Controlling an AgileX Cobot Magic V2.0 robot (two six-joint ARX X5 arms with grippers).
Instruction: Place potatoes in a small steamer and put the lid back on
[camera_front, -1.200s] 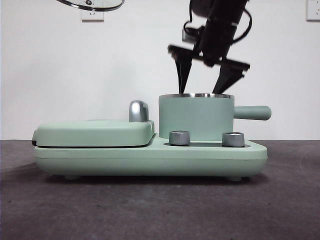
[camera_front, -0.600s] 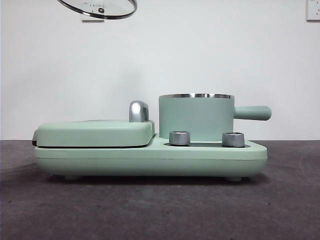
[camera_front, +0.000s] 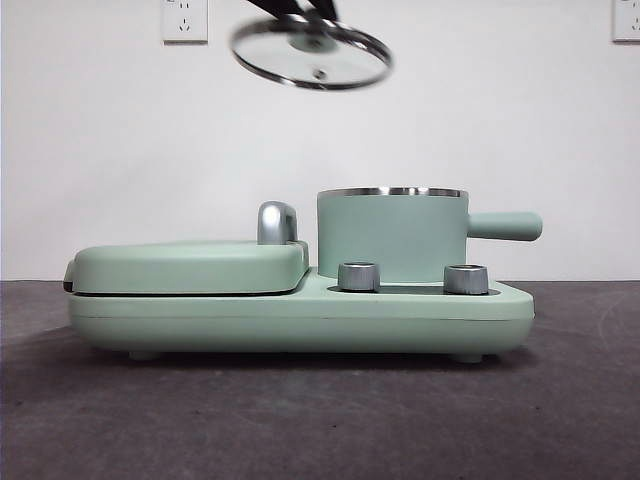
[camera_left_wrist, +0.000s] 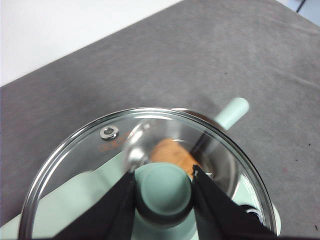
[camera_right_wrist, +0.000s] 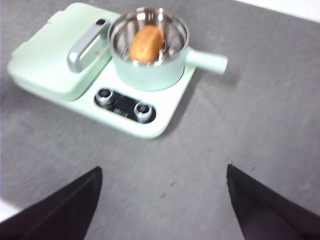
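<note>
We are seeing the left gripper (camera_front: 300, 8) cut off by the front view's top edge, the potato (camera_left_wrist: 172, 155) partly hidden behind the lid's knob (camera_left_wrist: 164, 189), the lid (camera_front: 310, 52) blurring.

White wall, grey counter.
A plain white wall (camera_front: 480, 110) carries two sockets (camera_front: 184, 20); the counter (camera_front: 320, 420) is dark grey, evenly lit.

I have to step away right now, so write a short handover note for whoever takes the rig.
Left gripper: shut on the lid's knob, holding the lid in the air, above the steamer and a little toward the griddle side.
Right gripper: open, empty, pulled back high over the table in front of the cooker.
Done: the potato lies inside the steamer.
Left: bring the lid over the steamer's rim, lower it on, release.
</note>
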